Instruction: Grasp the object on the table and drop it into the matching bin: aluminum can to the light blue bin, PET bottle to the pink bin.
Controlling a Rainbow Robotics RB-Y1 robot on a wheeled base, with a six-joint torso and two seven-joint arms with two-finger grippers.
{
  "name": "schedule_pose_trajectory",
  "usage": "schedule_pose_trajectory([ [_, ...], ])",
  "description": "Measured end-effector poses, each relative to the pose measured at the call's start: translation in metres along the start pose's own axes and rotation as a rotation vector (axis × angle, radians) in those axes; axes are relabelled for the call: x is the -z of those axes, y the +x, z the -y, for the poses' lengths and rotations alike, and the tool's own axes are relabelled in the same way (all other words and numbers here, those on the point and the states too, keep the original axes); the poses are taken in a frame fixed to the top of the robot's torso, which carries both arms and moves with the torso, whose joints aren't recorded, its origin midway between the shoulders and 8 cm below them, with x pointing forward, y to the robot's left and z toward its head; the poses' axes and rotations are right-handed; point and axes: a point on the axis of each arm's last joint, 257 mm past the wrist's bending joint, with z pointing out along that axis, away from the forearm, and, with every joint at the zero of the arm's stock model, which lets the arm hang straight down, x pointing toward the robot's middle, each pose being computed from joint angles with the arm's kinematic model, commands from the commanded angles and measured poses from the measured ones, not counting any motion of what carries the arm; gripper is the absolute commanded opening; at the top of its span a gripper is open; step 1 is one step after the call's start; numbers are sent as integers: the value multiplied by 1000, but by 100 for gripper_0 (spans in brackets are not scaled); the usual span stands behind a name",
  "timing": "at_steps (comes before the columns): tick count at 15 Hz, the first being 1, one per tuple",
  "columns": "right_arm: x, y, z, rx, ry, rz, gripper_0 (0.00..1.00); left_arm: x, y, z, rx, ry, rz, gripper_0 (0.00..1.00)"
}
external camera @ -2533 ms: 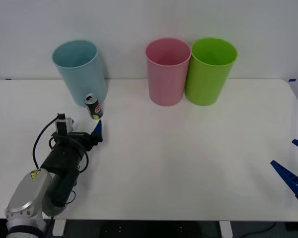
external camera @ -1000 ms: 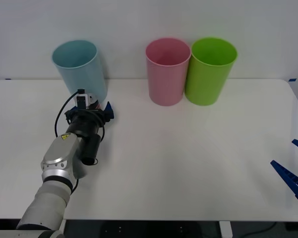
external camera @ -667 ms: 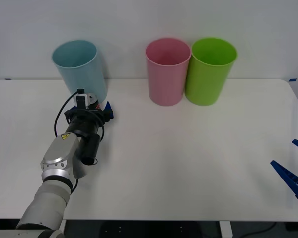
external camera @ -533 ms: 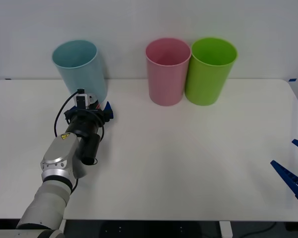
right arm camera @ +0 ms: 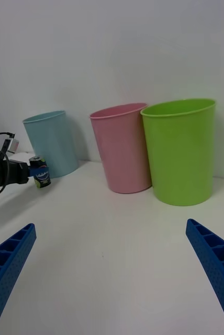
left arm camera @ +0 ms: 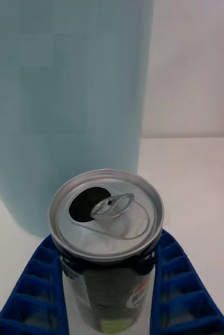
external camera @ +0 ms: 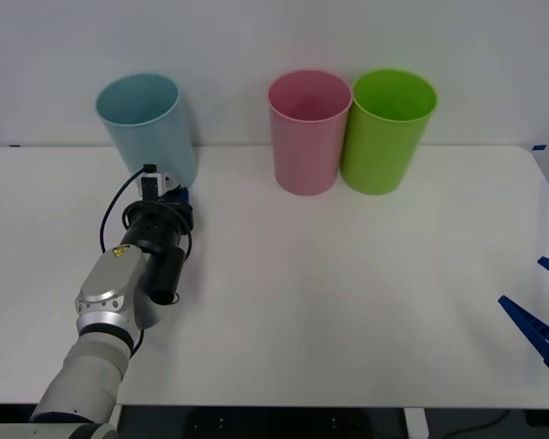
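Observation:
The aluminum can (left arm camera: pixel 107 209), dark with an opened silver top, stands upright on the white table (external camera: pixel 348 293) right in front of the light blue bin (external camera: pixel 146 128). My left gripper (left arm camera: pixel 109 298) is shut on the can, with a blue finger (left arm camera: pixel 38 293) pressed against each side. From the front the left wrist covers most of the can (external camera: pixel 169 181). In the right wrist view the can (right arm camera: pixel 40 177) shows held beside the light blue bin (right arm camera: pixel 52 144). The pink bin (external camera: pixel 308 133) stands further right. My right gripper (external camera: pixel 542 302) rests open at the table's right edge.
A lime green bin (external camera: pixel 387 133) stands touching the pink bin's right side at the back of the table. The left arm's cable loops beside its wrist. White tabletop stretches between the two arms.
The left gripper's fingers, spread on both sides of the can half a second ago, have closed onto it. Arm and can stay in place. The right arm has not moved.

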Motion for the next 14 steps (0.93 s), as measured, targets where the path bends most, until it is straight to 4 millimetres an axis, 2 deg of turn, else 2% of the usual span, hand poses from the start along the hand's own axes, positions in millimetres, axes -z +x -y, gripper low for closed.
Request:
schedule_pose_trajectory([
  [7,0,0,0,0,0,0,100,2,4,1,-3,6,-6,0],
  [11,0,0,0,0,0,0,100,9,10,-18,-8,11,-2,0],
  [14,0,0,0,0,0,0,100,23,4,-31,12,20,34,0],
])
